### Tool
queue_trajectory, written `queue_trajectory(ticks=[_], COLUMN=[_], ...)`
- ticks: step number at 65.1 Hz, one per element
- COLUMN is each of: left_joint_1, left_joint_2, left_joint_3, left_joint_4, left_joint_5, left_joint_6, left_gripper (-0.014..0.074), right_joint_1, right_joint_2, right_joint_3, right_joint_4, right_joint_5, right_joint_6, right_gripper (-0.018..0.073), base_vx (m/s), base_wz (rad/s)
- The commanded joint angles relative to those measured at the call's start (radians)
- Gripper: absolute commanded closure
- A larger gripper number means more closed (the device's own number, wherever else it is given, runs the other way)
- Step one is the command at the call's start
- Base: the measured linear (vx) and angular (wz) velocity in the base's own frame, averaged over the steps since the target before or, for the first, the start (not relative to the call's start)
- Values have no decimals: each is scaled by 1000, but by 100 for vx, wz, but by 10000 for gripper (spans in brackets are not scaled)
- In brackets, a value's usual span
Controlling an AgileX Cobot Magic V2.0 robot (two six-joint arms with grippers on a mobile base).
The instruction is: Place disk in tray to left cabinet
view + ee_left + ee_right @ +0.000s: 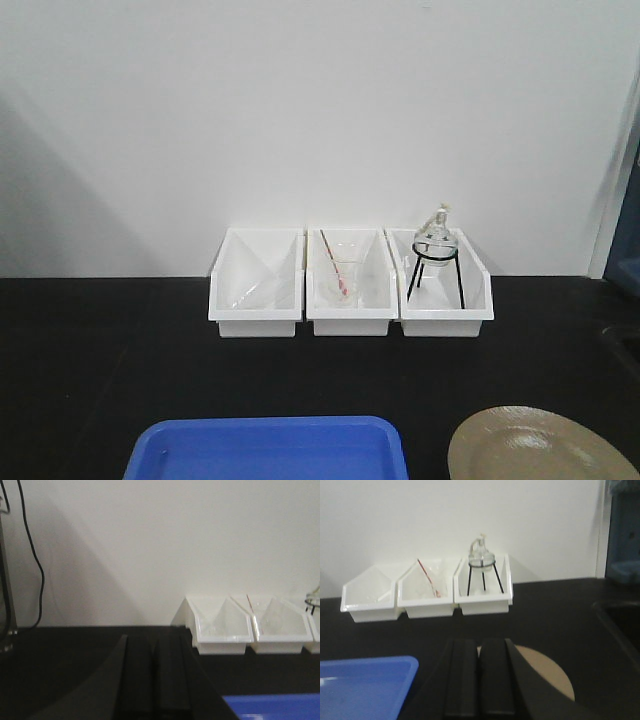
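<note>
Checking the geometry for the pick: the disk (540, 448) lay flat on the black bench (100, 350) at front right. It was not in the tray (265, 450), which sat front centre-left with its long side running left-right. A strip of bare bench lay between the two. The disk is round, so there was no long axis to align to.

Right wrist view: the right gripper (479, 647) pointed at the disk's left part. The disk spread out ahead and to the right of the fingers (462, 680), with the tray off to their left. The right arm was clearly the nearer one. Its two pads were pressed together with no gap and held nothing. They didn't touch the disk.

Left wrist view: the left gripper (153, 645) was over bare bench, with only a tray corner showing at lower right and no disk in view. Its fingers also looked closed, just a thin seam between them, and empty. That view was dim, though.

Judgement: the right jaws need to open first. A flat glossy plate offers only its thin rim to bite, so there's a slip risk. The left cabinet was the leftmost white bin at the back. The white bins (350, 280) at the back, one holding a flask (436, 240) on a stand, were well apart from the disk.
</note>
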Motion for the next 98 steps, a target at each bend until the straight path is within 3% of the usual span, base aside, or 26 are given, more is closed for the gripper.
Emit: queue_trajectory(ticks=[1,9,25,36,43,50,53,57,62,66,77,85,98], left_joint_1=[1,1,1,1,1,1,1,1,1,1,1,1,1], left_joint_2=[55,96,124,124,124,124,124,124,124,124,124,124,125], left_joint_3=[-35,-35,-35,-35,-35,-35,-35,-35,-35,-35,-35,-35,-35], left_joint_4=[-3,-3,-3,-3,-3,-3,-3,-3,-3,-3,-3,-3,-3], left_joint_5=[-43,-3,8,10,10,10,10,10,10,10,10,10,8], left_joint_6=[1,1,1,1,1,1,1,1,1,1,1,1,1], left_gripper=[581,517,305,269,269,269,269,269,269,269,269,269,269], right_joint_1=[-4,-4,-4,-4,-4,-5,-5,-18,-78,-160,-370,-489,-492], right_joint_2=[78,162,264,290,309,387,438,498,589,652,812,943,1113], right_joint_3=[-36,-36,-36,-40,-115,-252,-337,-425,-551,-627,-692,-692,-700], right_joint_4=[-13,-13,-8,116,158,59,-25,-125,-225,-265,-251,-115,114], right_joint_5=[-85,-87,-116,-95,61,243,305,372,429,478,505,466,393], right_joint_6=[-3,-3,0,28,52,66,93,176,303,330,161,53,-234], right_gripper=[519,447,156,118,131,132,131,128,127,127,127,127,135], base_vx=[0,0,0,0,0,0,0,0,0,0,0,0,0], base_wz=[0,0,0,0,0,0,0,0,0,0,0,0,0])
